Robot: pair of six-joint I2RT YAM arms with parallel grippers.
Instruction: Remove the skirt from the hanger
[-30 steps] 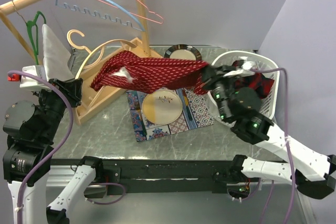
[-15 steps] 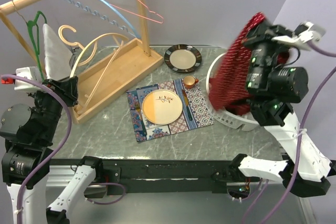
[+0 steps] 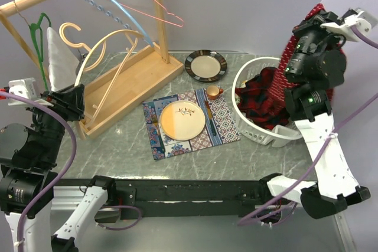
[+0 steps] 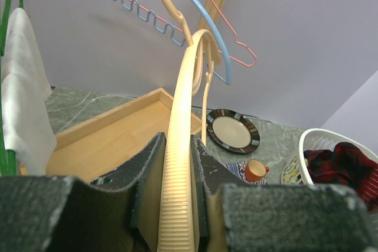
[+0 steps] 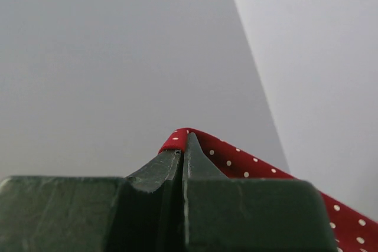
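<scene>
The red skirt with white dots (image 3: pixel 293 48) hangs from my right gripper (image 3: pixel 317 15), which is raised high over the white basket (image 3: pixel 258 137) at the right. In the right wrist view the gripper (image 5: pixel 182 146) is shut on a fold of the skirt (image 5: pixel 236 160) against a bare wall. My left gripper (image 3: pixel 75 95) is shut on one arm of the cream hanger (image 3: pixel 111 44), which is bare and tilted up over the wooden tray. In the left wrist view the ribbed hanger arm (image 4: pixel 180 146) runs between the jaws of the left gripper (image 4: pixel 177 163).
A wooden rack (image 3: pixel 157 16) carries a blue hanger (image 3: pixel 115 13), a pink hanger (image 3: pixel 155 5) and a green hanger with white cloth (image 3: pixel 58 54). Its wooden tray base (image 3: pixel 139 78) lies at the left. A placemat with a plate (image 3: pixel 182 120), an orange cup (image 3: pixel 212 91) and a dark-rimmed plate (image 3: pixel 205 65) sit mid-table. The basket holds a dark red plaid garment (image 3: pixel 260 95).
The skirt came off the cream hanger. My right gripper swung it right and lifted it over the basket. The bare hanger rose in my left gripper.
</scene>
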